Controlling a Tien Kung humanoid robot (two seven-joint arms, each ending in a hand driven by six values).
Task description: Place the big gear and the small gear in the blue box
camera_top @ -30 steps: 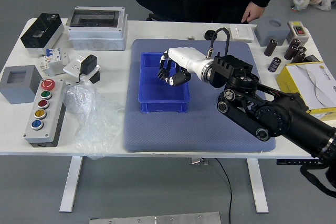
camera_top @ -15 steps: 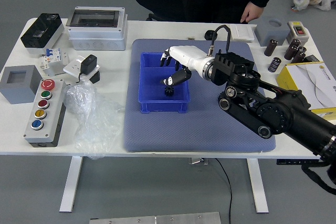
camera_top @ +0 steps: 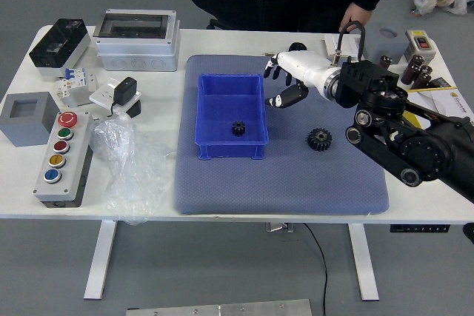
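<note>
My right hand hovers over the mat just to the right of the blue box, fingers spread and holding nothing. Inside the box, toward its near right part, lies the small black gear. The big black gear lies flat on the blue-grey mat, right of the box and below my right forearm. No left arm shows.
Left on the white table are a button panel, a plastic bag and grey boxes. Dark cylinders and a yellow box stand at the right. A person stands at the far edge, hands resting near it.
My right hand has opened and moved right, out from above the box. The small gear now shows inside the box, and the big gear has come into full view on the mat.
</note>
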